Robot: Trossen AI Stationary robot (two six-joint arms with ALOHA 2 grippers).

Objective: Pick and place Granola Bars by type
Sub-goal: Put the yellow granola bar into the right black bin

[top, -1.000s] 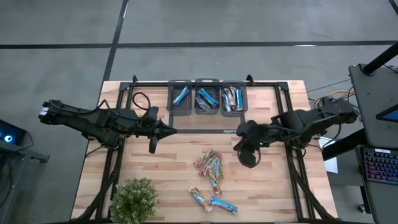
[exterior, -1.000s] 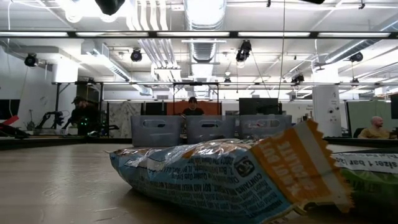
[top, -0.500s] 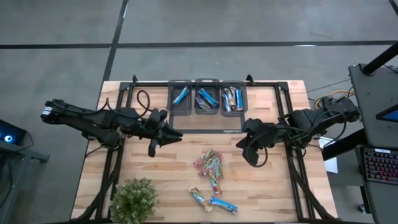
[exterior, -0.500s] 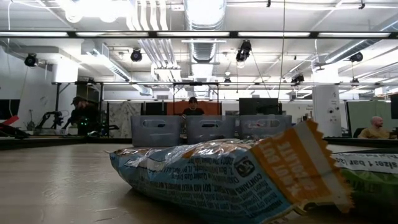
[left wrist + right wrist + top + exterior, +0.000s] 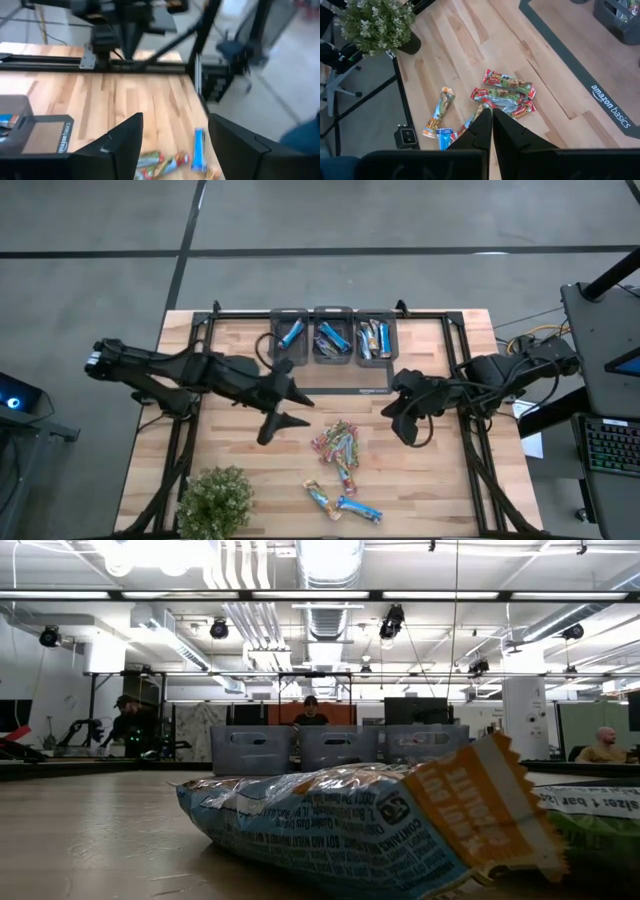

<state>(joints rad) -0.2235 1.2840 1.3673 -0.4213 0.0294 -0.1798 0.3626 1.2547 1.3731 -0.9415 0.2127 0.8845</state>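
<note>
The wooden table [image 5: 430, 480] fills the middle of the high view, with a black frame rail along its sides. The left arm [image 5: 170, 370] reaches in from 9 o'clock, stretched nearly flat across the boards toward the centre. Its left gripper [image 5: 290, 405] sits just left of centre with its two fingers spread well apart and nothing between them; in the left wrist view the fingers [image 5: 122, 145] frame bare boards and the top of the bar pile. The right arm [image 5: 500, 375] comes in from 3 o'clock, bent at the wrist, and the right gripper [image 5: 408, 428] hangs right of centre with its fingers pressed together, empty, pointing down toward the pile in its own wrist view.

The leafy plant [image 5: 215, 500] stands at 7 o'clock near the table's edge. Three grey bins [image 5: 335, 335] line up at 12 o'clock, each holding bars, on a dark mat [image 5: 340, 380].

The Granola Bars not yet sorted lie between the grippers and toward 6 o'clock: a multicoloured cluster [image 5: 338, 445] just below centre, and a few mostly blue bars [image 5: 345, 505] nearer the front edge. Open boards lie left of the pile, between it and the plant, and right of it up to the frame rail. One blue bar [image 5: 330, 830] lies right before the low camera.
</note>
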